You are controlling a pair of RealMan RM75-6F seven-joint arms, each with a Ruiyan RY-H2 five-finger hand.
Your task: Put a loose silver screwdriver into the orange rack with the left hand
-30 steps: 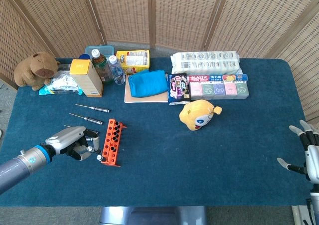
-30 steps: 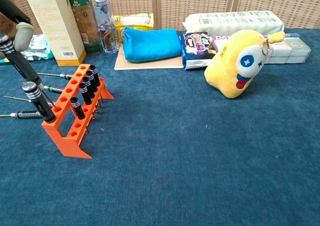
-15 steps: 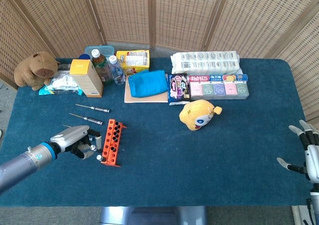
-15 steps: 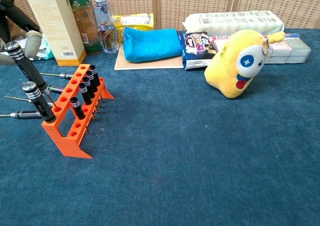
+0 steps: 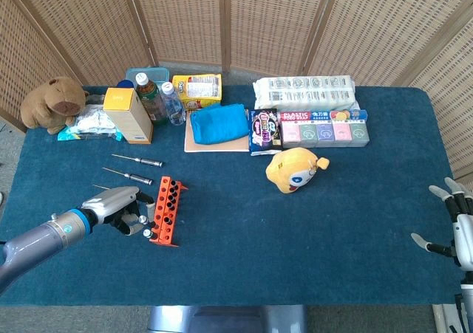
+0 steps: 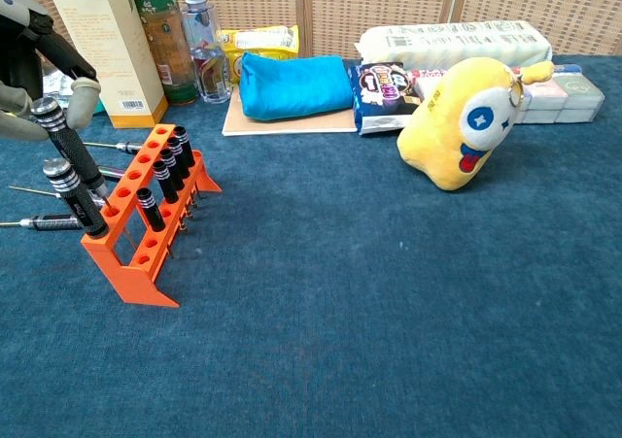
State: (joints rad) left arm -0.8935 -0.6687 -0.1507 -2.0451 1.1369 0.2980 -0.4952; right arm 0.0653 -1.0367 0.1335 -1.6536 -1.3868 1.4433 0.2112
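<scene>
The orange rack [image 6: 136, 261] [image 5: 164, 212] stands left of centre with several black-handled drivers upright in it. My left hand [image 5: 118, 204] [image 6: 29, 54] is just left of it and holds a silver screwdriver [image 6: 74, 153] by its silver-capped top. The driver is tilted, its tip down at a hole near the rack's front end. Beside it another silver-capped driver [image 6: 74, 197] leans in the rack. Loose screwdrivers [image 5: 137, 159] [image 5: 128, 175] lie behind the rack. My right hand [image 5: 457, 229] hangs open past the table's right edge.
A yellow plush toy [image 6: 466, 122] sits right of the rack. Along the back stand a yellow box [image 6: 102, 45], bottles [image 6: 204, 45], a blue pouch [image 6: 292, 84], snack packs [image 5: 325, 126] and a brown plush [image 5: 55, 104]. More loose drivers [image 6: 44, 222] lie left of the rack.
My left hand has moved down toward the rack, carrying the screwdriver. Its tip has come down to the rack's holes. The right hand has not moved.
</scene>
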